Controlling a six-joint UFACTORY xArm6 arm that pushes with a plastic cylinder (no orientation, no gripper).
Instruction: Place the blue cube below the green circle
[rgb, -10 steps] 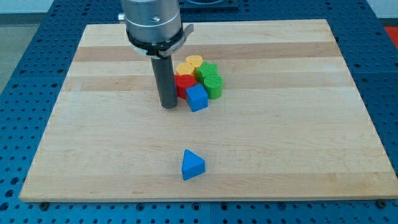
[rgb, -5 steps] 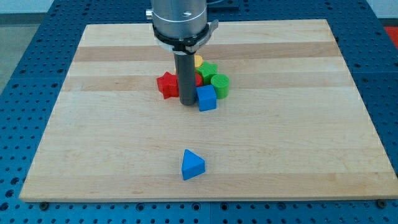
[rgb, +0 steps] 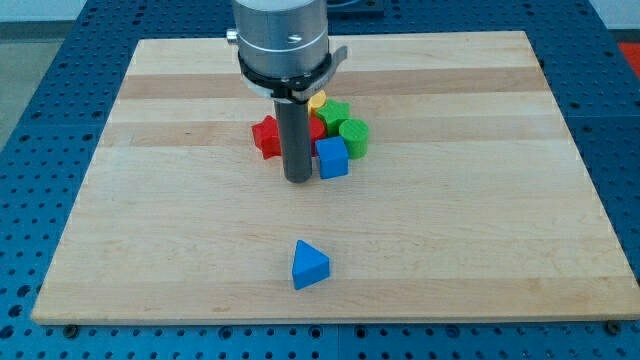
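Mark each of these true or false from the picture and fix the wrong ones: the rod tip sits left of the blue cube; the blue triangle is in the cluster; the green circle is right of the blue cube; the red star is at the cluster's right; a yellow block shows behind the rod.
1. My tip is just to the view's left of the blue cube. True.
2. The blue triangle is in the cluster. False: it lies alone, toward the view's bottom.
3. The green circle is up and right of the blue cube. True.
4. The red star is at the cluster's right. False: it is at the left.
5. A yellow block shows behind the rod. True.
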